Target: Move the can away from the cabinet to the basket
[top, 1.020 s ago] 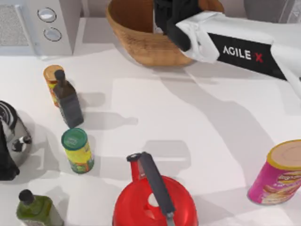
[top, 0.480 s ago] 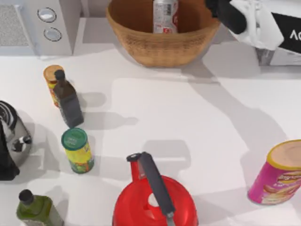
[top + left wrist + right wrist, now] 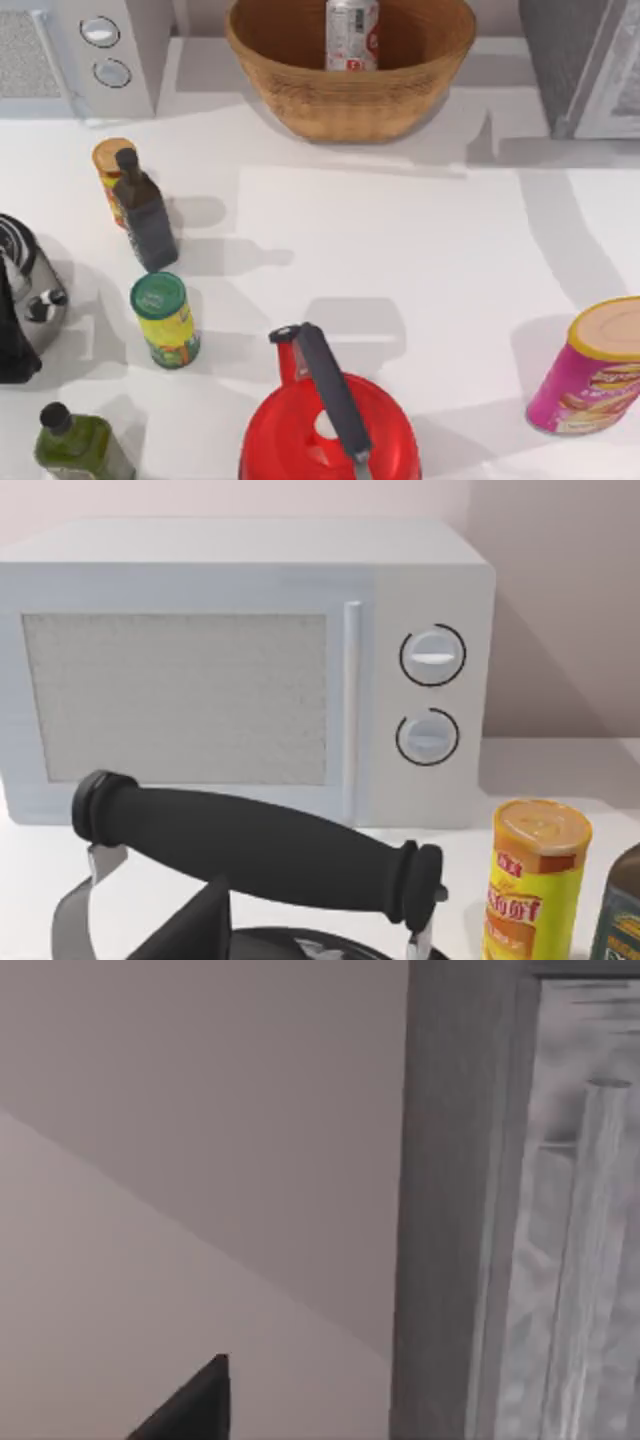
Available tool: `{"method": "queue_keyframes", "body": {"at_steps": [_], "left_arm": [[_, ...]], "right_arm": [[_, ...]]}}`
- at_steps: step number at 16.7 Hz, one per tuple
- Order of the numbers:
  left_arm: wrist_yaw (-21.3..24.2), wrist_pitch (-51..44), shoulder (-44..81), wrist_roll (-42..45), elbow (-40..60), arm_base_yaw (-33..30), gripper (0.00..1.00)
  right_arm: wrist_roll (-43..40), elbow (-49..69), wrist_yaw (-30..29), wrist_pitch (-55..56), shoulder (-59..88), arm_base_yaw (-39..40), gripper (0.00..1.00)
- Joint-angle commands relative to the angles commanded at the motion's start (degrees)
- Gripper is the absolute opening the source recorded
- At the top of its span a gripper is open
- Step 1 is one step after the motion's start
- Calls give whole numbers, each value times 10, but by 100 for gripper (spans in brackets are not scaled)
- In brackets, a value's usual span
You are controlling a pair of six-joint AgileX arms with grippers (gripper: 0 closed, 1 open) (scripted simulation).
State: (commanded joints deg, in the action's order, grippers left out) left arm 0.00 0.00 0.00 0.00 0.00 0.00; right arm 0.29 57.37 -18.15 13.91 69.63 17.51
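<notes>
A dark pointed tip, perhaps one finger of the right gripper (image 3: 195, 1400), juts into the right wrist view beside the cabinet (image 3: 520, 1210), a grey speckled box with a pale framed door; how far that gripper is spread I cannot tell. A similar dark wedge of the left gripper (image 3: 190, 930) sits low behind the thick black handle of a metal kettle (image 3: 250, 850), its spread likewise unreadable. Past the kettle stand a pale grey microwave (image 3: 250, 670) with two round knobs and a yellow canister (image 3: 535, 890). From above, the basket (image 3: 300, 100), tan ribbed wicker and bowl-shaped, sits at the far edge of the white worktop (image 3: 420, 260), left of the cabinet (image 3: 585, 65). The slim silver can (image 3: 352, 33) stands upright inside it
</notes>
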Motion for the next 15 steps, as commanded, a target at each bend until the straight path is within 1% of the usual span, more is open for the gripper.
{"method": "queue_keyframes", "body": {"at_steps": [4, 8, 12, 15], "left_arm": [[0, 0, 0, 0, 0, 0, 100], [0, 0, 0, 0, 0, 0, 100], [0, 0, 0, 0, 0, 0, 100], [0, 0, 0, 0, 0, 0, 100]], "right_arm": [[0, -222, 66, -50, -296, -63, 100], [-1, -415, 124, -95, -521, -120, 100], [-2, -538, 167, -128, -657, -161, 100], [-3, -573, 181, -139, -696, -175, 100]]}}
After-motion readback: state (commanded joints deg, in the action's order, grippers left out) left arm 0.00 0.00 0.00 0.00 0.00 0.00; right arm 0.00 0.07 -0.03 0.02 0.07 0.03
